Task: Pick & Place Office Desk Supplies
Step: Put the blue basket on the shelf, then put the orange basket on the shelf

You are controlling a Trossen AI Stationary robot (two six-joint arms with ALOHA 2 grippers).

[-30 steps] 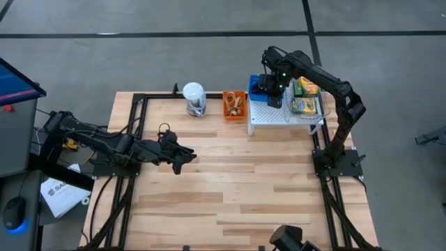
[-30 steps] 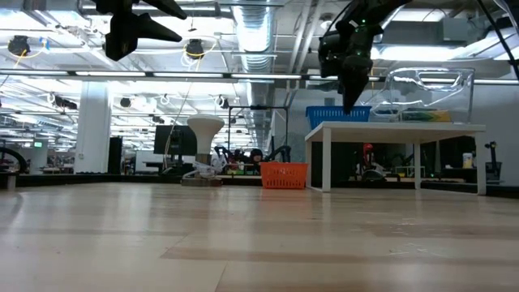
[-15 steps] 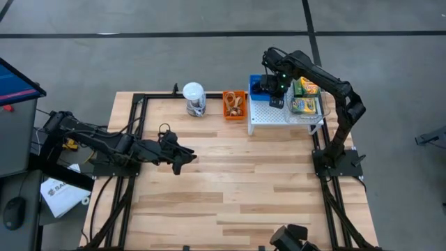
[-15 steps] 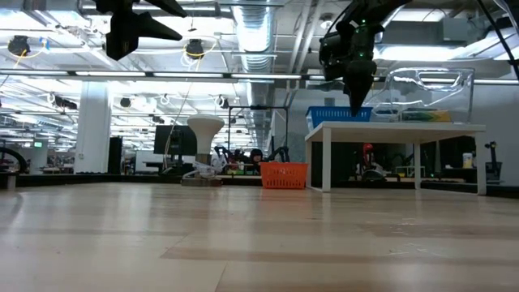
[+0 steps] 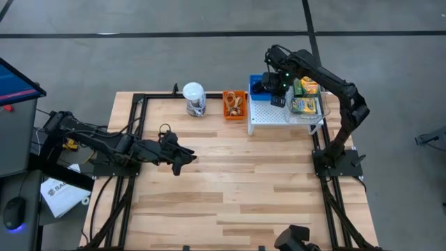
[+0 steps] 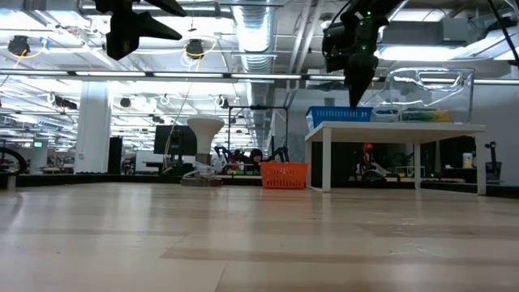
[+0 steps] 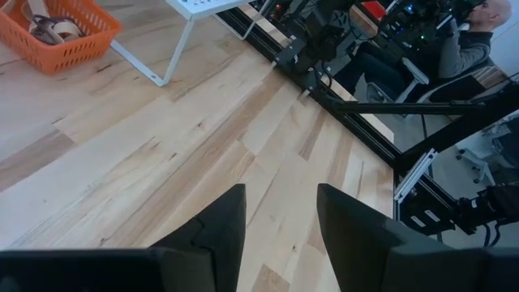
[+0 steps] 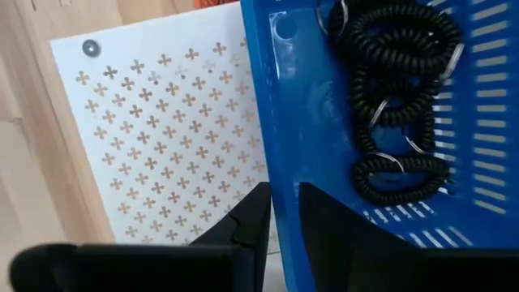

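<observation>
Two yellow-and-green crayon boxes [image 5: 306, 86] [image 5: 303, 105] lie in a clear bin on the white perforated shelf [image 5: 275, 115]. Black coiled rings [image 8: 397, 89] lie inside a blue basket [image 5: 258, 85] on the shelf's far left corner. Tan rubber bands [image 5: 235, 104] sit in an orange basket [image 7: 61, 49] on the table beside the shelf. My right gripper [image 8: 284, 203] points down just above the blue basket's rim [image 6: 339, 109], its fingers a narrow gap apart with nothing between them. My left gripper [image 7: 280, 195] hangs open over the table's left part [image 5: 185, 159], holding nothing.
A white lamp stands at the table's far edge, left of the orange basket. The shelf stands on thin legs [image 6: 327, 158] at the far right. Bare wooden tabletop [image 5: 244, 188] spreads across the middle and near side.
My right gripper has tipped slightly, and its fingertips have come up a little over the blue basket. The basket has stayed where it was.
</observation>
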